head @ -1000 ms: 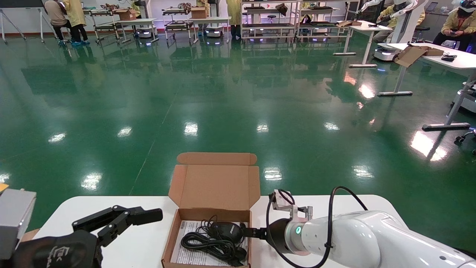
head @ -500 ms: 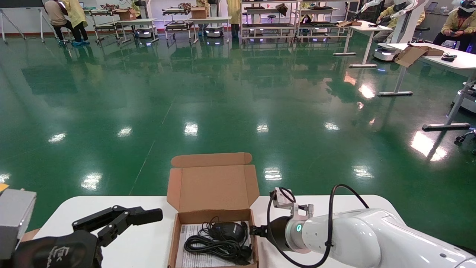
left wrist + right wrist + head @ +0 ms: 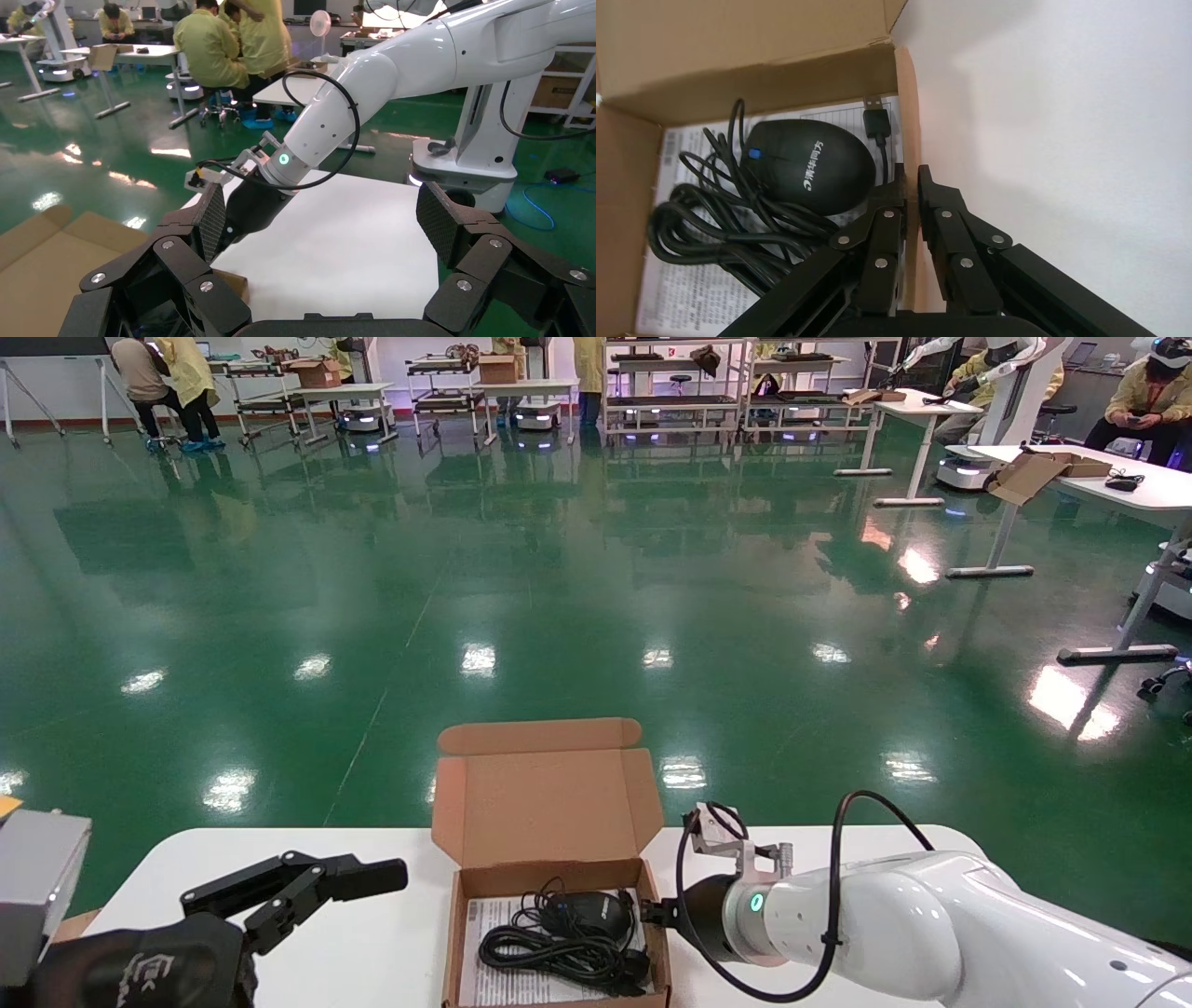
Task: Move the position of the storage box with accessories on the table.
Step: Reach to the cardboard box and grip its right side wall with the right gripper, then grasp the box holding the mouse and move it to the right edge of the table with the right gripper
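Clamped on the right side wall of the storage box, the right gripper has one finger inside and one outside, pressed against the cardboard. The box sits on the table near its middle, lid standing open toward the far edge, with the black mouse and its bundled cable lying on the printed paper sheet inside. Compared with half a second ago, the box has slid a little toward the robot's right and turned slightly, as the gripper closed on its wall; a second ago it sat further left again. So the grip is just tightening, and the contents have ridden along without spilling. The left gripper hovers over the table's left part, fingers spread wide, holding nothing. The box's near edge is cut off by the head view, and the right arm hides the table to its right.
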Robot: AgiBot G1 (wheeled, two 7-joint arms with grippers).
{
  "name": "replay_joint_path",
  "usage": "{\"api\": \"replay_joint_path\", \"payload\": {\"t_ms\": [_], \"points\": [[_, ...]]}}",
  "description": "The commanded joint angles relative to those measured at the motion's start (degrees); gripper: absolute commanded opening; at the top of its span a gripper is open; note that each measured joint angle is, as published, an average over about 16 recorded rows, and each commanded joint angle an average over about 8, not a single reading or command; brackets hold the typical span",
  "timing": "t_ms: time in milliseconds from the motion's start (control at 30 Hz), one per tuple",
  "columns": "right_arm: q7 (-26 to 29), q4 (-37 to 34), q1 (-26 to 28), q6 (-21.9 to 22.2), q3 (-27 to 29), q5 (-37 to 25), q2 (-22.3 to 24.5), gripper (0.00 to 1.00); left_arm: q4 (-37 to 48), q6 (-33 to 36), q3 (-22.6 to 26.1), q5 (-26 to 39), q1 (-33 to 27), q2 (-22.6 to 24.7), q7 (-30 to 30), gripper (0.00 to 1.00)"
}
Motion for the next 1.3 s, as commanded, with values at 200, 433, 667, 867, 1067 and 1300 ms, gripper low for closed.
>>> {"api": "replay_joint_path", "payload": {"t_ms": [200,433,667,867,1067,1300], "points": [[-1.79,-0.35,1.34,-1.06,0.19,1.21,0.31,0.00,0.00,0.00,0.00,0.00,0.00,0.00,0.00,1.00],[-6.96,-0.87,6.62,-4.34,2.30,4.49,1.97,0.00,0.00,0.00,0.00,0.00,0.00,0.00,0.00,1.00],[-14.84,-2.53,13.93,-9.50,5.32,8.45,5.53,0.00,0.00,0.00,0.00,0.00,0.00,0.00,0.00,1.00],[-22.33,-7.26,20.32,-13.32,7.53,10.77,8.29,0.00,0.00,0.00,0.00,0.00,0.00,0.00,0.00,1.00],[-30.74,-14.52,25.31,-15.08,8.87,11.71,9.81,0.00,0.00,0.00,0.00,0.00,0.00,0.00,0.00,1.00],[-38.67,-23.07,27.81,-12.98,9.68,11.97,10.70,0.00,0.00,0.00,0.00,0.00,0.00,0.00,0.00,1.00]]}}
